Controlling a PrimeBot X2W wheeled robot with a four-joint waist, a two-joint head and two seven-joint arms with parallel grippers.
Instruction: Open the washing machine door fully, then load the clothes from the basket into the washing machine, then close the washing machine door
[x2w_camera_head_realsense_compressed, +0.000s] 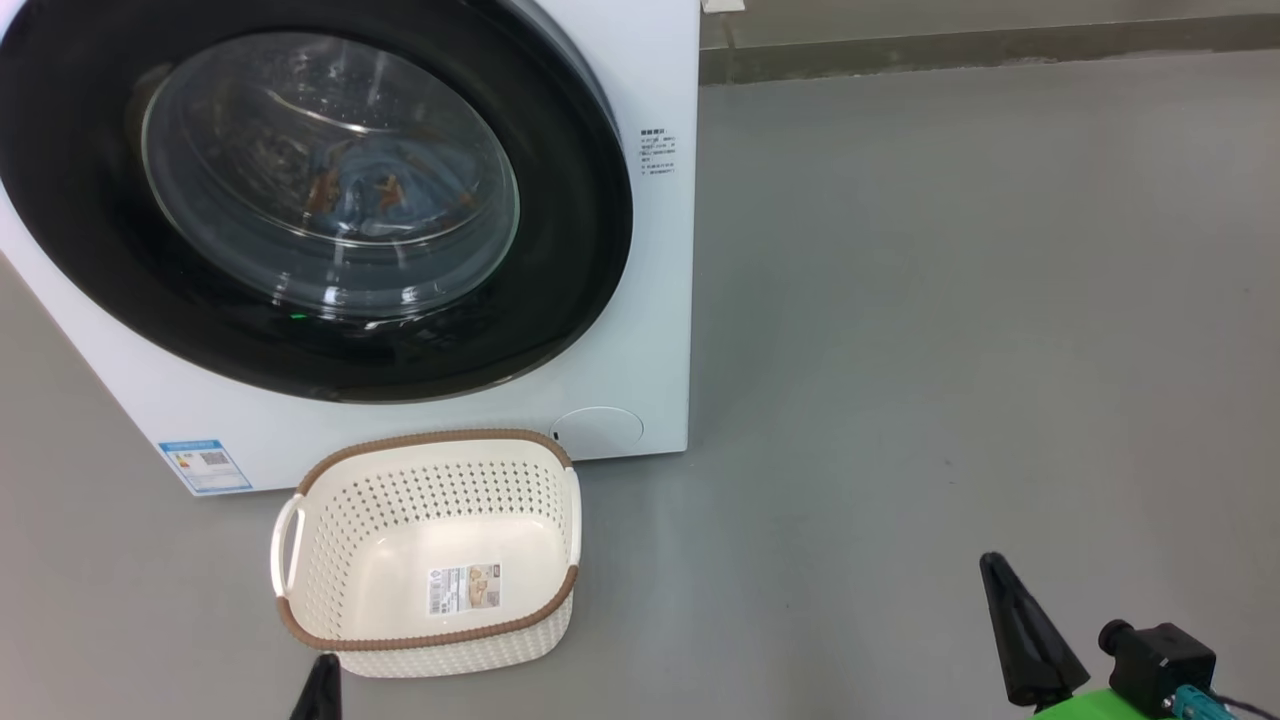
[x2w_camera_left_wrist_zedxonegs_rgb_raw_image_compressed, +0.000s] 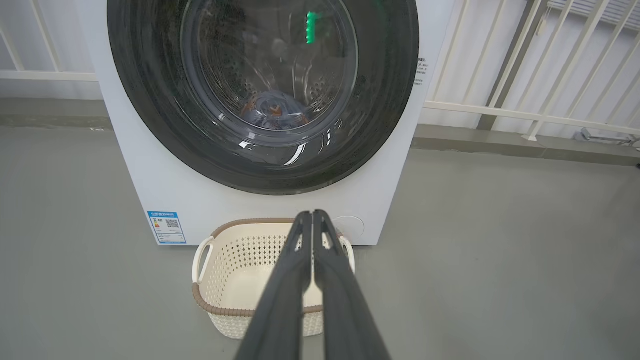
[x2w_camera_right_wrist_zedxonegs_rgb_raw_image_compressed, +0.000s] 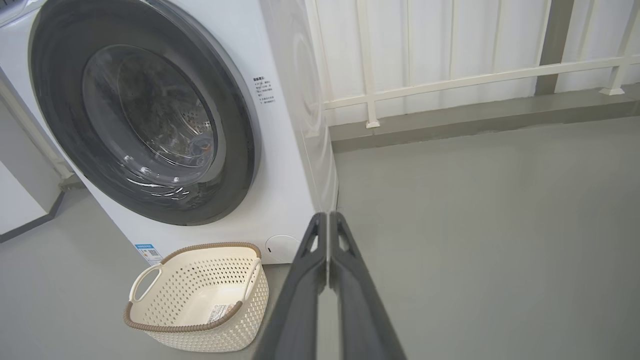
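Behind the closed washing machine door lie the clothes, the basket empty. The left gripper and right gripper are pinched together on nothing. I'd judge the task done, with only backing away left.

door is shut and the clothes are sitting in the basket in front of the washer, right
No. The basket is empty; the clothes lie inside the washing machine, behind its shut door, as the head view shows.

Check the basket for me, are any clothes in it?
No, the basket is bare inside apart from a paper label on its bottom.
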